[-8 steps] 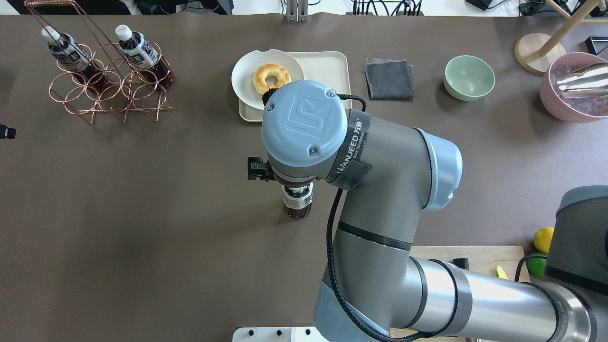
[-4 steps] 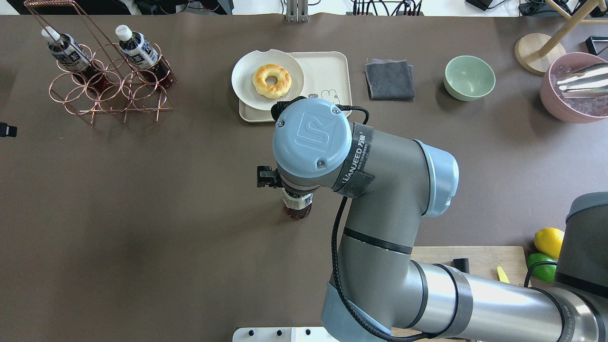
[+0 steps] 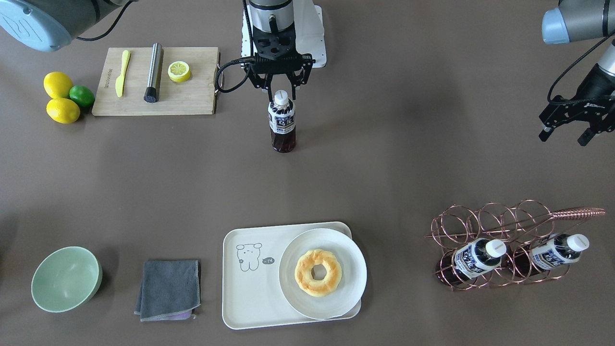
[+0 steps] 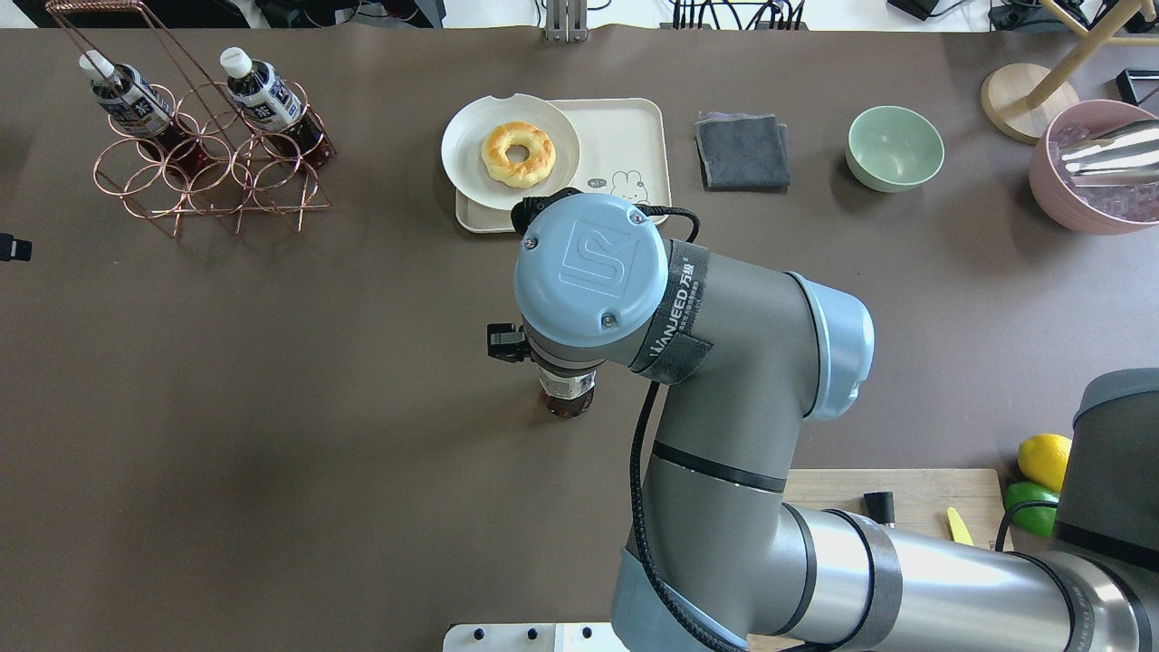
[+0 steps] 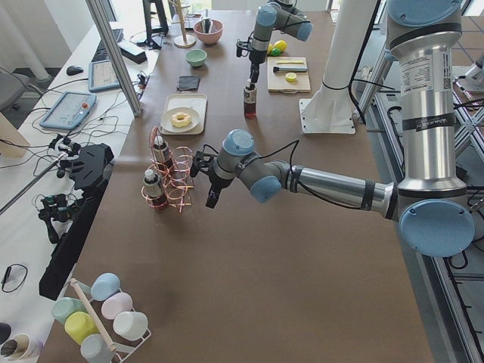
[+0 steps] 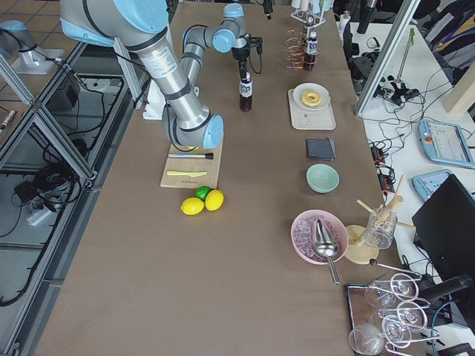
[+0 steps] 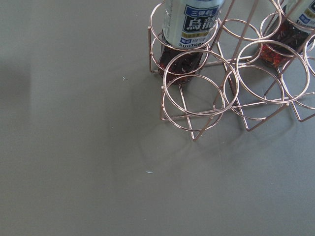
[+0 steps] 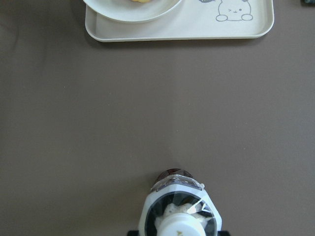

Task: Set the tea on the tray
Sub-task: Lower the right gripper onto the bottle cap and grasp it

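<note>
One tea bottle (image 3: 282,126) stands upright on the brown table, apart from the tray; it also shows in the overhead view (image 4: 567,396) and the right wrist view (image 8: 179,211). My right gripper (image 3: 280,91) is open, its fingers spread on either side of the white cap, not closed on it. The cream tray (image 3: 250,288) with the bear drawing lies across the table (image 4: 625,136) and carries a round plate (image 3: 323,274) with a doughnut. Two more tea bottles (image 3: 473,262) (image 3: 552,252) stand in a copper wire rack (image 3: 499,226). My left gripper (image 3: 564,137) is open and empty beside the rack.
A grey cloth (image 3: 168,288) and a green bowl (image 3: 66,278) lie beside the tray. A wooden board (image 3: 156,81) with a knife, a metal cylinder and a lemon half, and lemons with a lime (image 3: 62,98), are near the robot. A pink bowl (image 4: 1096,167) stands at the far right.
My right wrist has shifted a little toward the robot's side over the bottle, uncovering the tray's bear corner. The bottle has not moved.
</note>
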`<action>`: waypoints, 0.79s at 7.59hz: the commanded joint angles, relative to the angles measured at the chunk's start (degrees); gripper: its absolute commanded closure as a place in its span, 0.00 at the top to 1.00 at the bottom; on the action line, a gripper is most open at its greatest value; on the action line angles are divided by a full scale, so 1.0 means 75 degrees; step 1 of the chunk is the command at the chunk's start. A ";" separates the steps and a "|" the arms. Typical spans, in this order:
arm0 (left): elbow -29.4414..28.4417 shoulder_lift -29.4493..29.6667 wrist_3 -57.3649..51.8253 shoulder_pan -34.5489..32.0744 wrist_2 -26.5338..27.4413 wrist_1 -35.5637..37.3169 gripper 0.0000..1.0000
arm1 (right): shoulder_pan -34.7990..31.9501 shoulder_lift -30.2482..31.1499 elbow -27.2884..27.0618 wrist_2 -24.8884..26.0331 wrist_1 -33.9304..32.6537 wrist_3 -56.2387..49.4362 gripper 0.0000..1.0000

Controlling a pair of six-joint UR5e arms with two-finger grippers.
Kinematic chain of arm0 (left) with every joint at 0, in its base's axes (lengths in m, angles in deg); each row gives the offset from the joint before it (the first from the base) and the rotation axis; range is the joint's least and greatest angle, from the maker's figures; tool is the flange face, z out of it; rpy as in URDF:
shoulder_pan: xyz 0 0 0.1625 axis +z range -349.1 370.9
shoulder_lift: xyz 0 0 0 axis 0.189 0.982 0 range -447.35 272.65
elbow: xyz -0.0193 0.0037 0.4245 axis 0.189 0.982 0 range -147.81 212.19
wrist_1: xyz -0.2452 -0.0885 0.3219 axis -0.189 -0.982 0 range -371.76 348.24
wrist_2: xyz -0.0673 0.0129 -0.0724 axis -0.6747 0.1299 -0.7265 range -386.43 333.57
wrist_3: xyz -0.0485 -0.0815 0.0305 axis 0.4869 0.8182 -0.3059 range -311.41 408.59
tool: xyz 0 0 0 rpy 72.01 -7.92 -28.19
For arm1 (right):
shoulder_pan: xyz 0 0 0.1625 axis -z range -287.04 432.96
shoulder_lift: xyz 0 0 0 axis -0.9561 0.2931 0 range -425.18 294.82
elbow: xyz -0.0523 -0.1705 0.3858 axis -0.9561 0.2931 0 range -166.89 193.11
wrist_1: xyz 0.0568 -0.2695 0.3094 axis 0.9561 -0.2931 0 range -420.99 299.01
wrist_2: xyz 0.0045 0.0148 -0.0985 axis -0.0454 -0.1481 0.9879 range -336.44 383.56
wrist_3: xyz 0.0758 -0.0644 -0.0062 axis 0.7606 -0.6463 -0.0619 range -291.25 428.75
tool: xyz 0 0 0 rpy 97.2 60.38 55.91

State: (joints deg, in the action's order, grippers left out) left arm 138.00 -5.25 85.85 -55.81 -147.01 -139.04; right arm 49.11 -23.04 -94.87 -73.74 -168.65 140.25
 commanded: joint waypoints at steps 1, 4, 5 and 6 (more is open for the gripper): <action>0.0000 -0.0025 0.0001 -0.0012 0.0011 -0.0010 0.98 | -0.0007 0.0041 -0.0053 -0.0011 -0.0012 -0.0087 0.00; 0.0001 -0.0025 0.0001 -0.0012 0.0011 -0.0010 0.98 | -0.0625 -0.0577 -0.0065 -0.0151 -0.0711 -0.0564 0.00; 0.0001 -0.0025 0.0001 -0.0012 0.0023 -0.0010 0.98 | -0.1185 -0.0638 0.0005 -0.0569 -0.0749 -0.0975 0.00; 0.0012 -0.0025 0.0001 -0.0012 0.0023 -0.0010 0.98 | -0.1817 -0.0696 0.0331 -0.1003 -0.0727 -0.1594 0.00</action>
State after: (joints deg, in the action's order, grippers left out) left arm 138.03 -5.44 85.85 -55.90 -146.89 -139.12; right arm 42.77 -26.98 -95.00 -76.42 -173.44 134.97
